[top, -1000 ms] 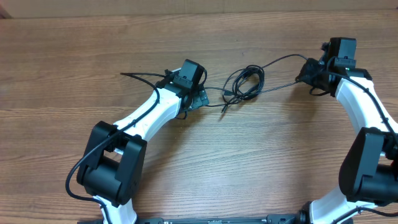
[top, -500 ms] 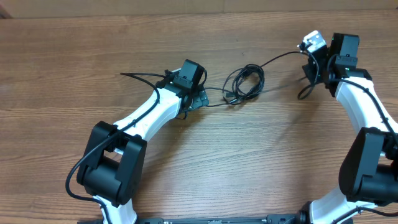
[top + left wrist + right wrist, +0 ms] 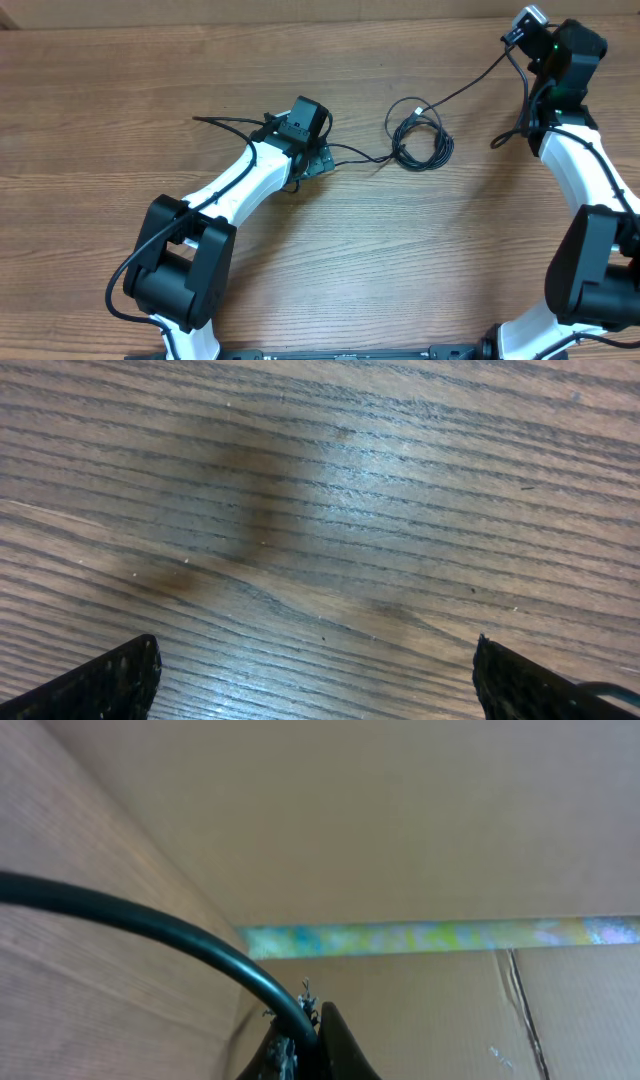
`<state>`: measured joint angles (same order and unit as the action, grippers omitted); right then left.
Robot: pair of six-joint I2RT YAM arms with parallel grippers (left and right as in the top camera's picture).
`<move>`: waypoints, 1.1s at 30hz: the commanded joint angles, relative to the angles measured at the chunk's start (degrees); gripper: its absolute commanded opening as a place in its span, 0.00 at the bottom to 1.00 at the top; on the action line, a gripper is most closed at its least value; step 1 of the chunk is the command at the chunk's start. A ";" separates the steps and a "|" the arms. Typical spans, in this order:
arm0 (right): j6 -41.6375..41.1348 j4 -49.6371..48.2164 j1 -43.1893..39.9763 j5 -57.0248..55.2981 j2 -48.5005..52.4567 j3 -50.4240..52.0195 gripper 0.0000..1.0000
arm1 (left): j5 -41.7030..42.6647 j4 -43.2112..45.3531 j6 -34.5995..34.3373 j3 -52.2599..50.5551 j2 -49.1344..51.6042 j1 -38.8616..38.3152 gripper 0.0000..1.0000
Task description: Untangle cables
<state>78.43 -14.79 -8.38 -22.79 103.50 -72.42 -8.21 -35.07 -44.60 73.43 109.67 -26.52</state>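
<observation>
The cables (image 3: 420, 140) lie as a small black coil mid-table, right of centre. One strand (image 3: 355, 155) trails left from the coil to my left gripper (image 3: 318, 160), which rests low over the wood. In the left wrist view the left gripper (image 3: 315, 680) is open with only bare table between its fingertips (image 3: 110, 680), and a bit of cable (image 3: 610, 688) shows at the lower right. Another strand (image 3: 470, 80) rises from the coil to my right gripper (image 3: 520, 35), lifted at the far right. The right gripper (image 3: 312, 1040) is shut on this cable (image 3: 150, 925).
A cardboard wall (image 3: 400, 820) stands behind the table's far edge, close to the raised right gripper. A loose black strand (image 3: 515, 125) hangs beside the right arm. A black wire (image 3: 215, 122) sticks out left of the left wrist.
The right gripper has risen and moved back and right with the cable in it. The coil slid right and turned. The left arm stayed still.
</observation>
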 commanded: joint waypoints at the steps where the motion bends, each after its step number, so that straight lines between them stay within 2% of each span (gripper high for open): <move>1: -0.20 3.61 1.49 -2.21 0.13 -0.33 0.11 | -1.20 -0.07 0.90 -0.31 -0.04 0.26 1.00; 3: -3.98 8.70 1.92 0.22 0.13 -0.33 0.36 | -1.20 -0.15 0.90 -0.31 -0.04 0.26 0.99; 4: -6.54 11.52 1.95 1.92 0.13 -0.33 0.55 | -1.20 -0.24 0.90 -0.31 -0.04 0.26 1.00; 5: -8.85 13.77 1.95 3.56 0.13 -0.33 0.92 | -1.22 -0.26 0.92 -0.31 -0.04 0.26 1.00; 6: -11.56 16.17 1.95 5.14 0.13 -0.33 1.00 | -1.20 -0.26 0.92 -0.31 -0.04 0.26 1.00; 16: -35.63 31.98 1.95 15.85 0.13 -0.33 1.00 | -1.18 -0.35 0.92 -0.31 -0.04 0.26 1.00; 19: -41.72 38.36 1.95 23.50 0.13 -0.33 1.00 | -0.90 -0.83 1.05 -0.31 -0.04 0.26 0.99; 21: -45.11 41.75 1.95 29.42 0.13 -0.33 1.00 | 0.57 -0.87 3.80 -0.31 -0.04 0.26 0.99; 23: -46.99 43.80 1.95 35.50 0.13 -0.33 1.00 | 4.11 0.17 11.78 -0.31 -0.04 0.26 0.99; 26: -47.19 44.26 1.95 42.05 0.13 -0.33 1.00 | 15.19 2.56 32.50 -0.31 -0.04 0.24 0.99; 29: -47.21 44.13 1.95 46.49 0.13 -0.33 1.00 | 25.77 0.61 51.84 -0.31 -0.04 0.24 1.00; 31: -48.41 44.13 1.95 47.76 0.13 -0.33 1.00 | 27.65 -1.97 58.21 -0.31 -0.04 0.24 1.00; 33: -50.77 44.15 1.95 47.74 0.13 -0.33 1.00 | 28.96 -4.26 61.16 -0.28 -0.07 0.24 1.00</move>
<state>31.48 29.58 -6.37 19.99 103.53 -72.40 12.56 -37.74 -0.43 73.41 109.67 -26.50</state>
